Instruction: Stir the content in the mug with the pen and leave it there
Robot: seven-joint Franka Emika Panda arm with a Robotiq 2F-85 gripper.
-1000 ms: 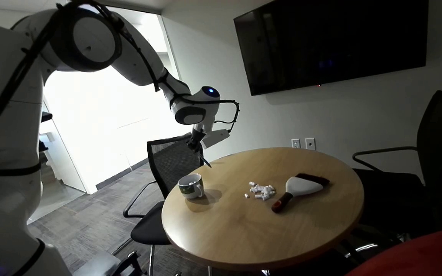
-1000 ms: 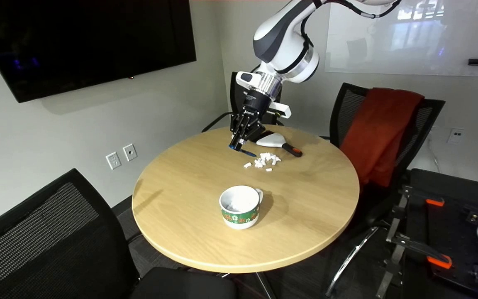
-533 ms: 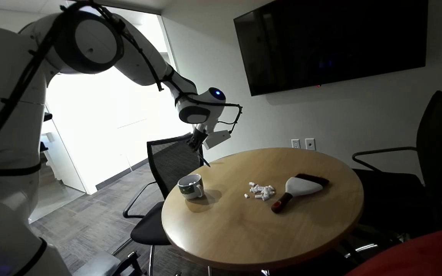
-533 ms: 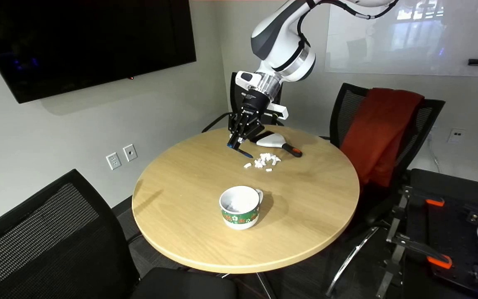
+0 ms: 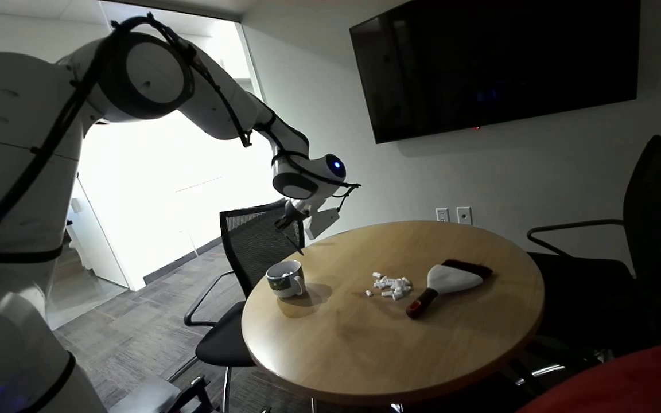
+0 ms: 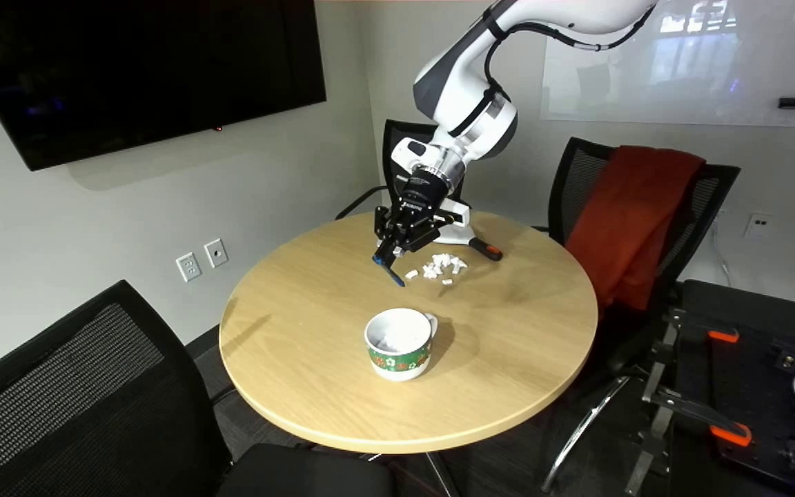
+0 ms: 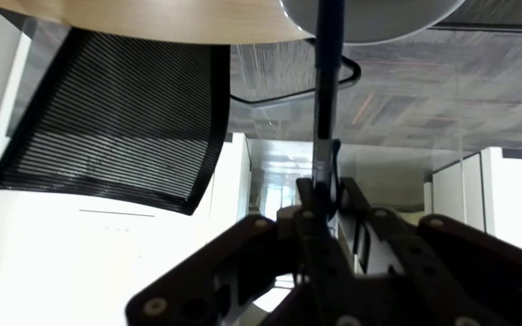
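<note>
The pen (image 7: 326,99) had come closer to the mug (image 6: 399,359), with the stirring not yet begun.
Over the last second the gripper (image 7: 326,190) had moved toward the mug, while the mug and the loose white pieces (image 6: 444,265) on the table (image 6: 301,338) had stayed put. Its fingers were narrowed on the pen's upper end, holding it slanted, tip down. In an exterior view the mug stood upright at the near side of the table, handle to the right; the pen tip hung on its far side, higher than the rim and apart from it. Small pale bits (image 5: 288,274) showed inside, probably the content to stir. This looked like the approach: the tip likely had to cross over the opening and tilt more upright before dipping, or it might catch the far rim.
</note>
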